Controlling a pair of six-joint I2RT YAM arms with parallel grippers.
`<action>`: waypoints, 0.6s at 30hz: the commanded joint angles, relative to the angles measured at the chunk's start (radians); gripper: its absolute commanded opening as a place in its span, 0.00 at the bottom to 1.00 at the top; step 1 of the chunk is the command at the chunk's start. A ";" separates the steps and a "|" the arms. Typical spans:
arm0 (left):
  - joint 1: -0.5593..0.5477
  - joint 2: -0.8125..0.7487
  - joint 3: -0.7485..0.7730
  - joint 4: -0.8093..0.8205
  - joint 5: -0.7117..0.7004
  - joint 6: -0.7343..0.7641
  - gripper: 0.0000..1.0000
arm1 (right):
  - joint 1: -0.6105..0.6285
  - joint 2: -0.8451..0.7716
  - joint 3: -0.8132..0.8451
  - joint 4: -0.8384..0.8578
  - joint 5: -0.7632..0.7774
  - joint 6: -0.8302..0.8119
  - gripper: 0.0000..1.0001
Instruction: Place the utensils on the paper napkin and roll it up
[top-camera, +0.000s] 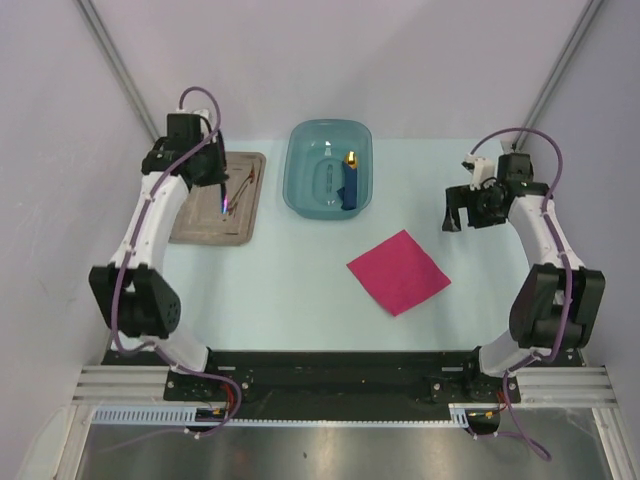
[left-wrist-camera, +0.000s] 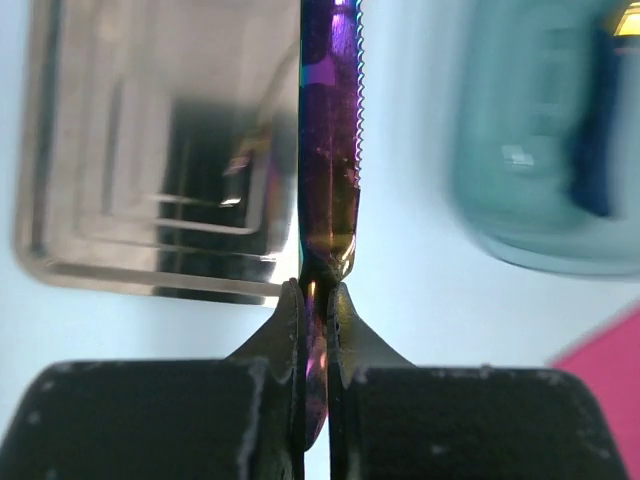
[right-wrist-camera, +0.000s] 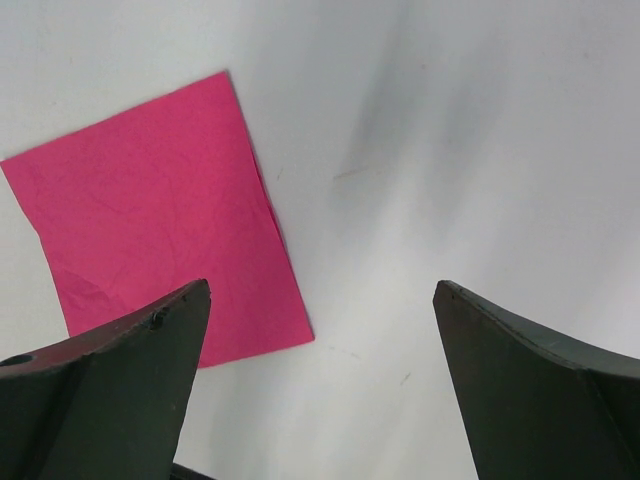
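My left gripper (left-wrist-camera: 315, 290) is shut on a knife (left-wrist-camera: 332, 130) with an iridescent purple-blue serrated blade, held above the right edge of the grey-brown tray (left-wrist-camera: 90, 150). In the top view the left gripper (top-camera: 223, 178) hangs over the tray (top-camera: 200, 228), where other utensils (top-camera: 250, 180) still lie. The pink napkin (top-camera: 398, 270) lies flat at centre right; it also shows in the right wrist view (right-wrist-camera: 160, 210). My right gripper (right-wrist-camera: 322, 310) (top-camera: 458, 215) is open and empty, raised above the table right of the napkin.
A teal basin (top-camera: 312, 180) at the back centre holds a chunky blue object with a yellow tip (top-camera: 350, 178). The basin (left-wrist-camera: 540, 150) shows blurred at the right of the left wrist view. The black base rail runs along the near edge.
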 joint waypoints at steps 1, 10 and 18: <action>-0.147 -0.172 -0.043 -0.033 -0.021 -0.177 0.00 | -0.031 -0.147 -0.092 -0.010 0.001 -0.003 1.00; -0.599 -0.312 -0.203 0.101 -0.127 -0.339 0.00 | -0.074 -0.436 -0.258 -0.057 0.023 -0.024 1.00; -0.883 -0.057 -0.095 0.208 -0.112 -0.538 0.00 | -0.079 -0.525 -0.362 -0.018 -0.002 0.083 1.00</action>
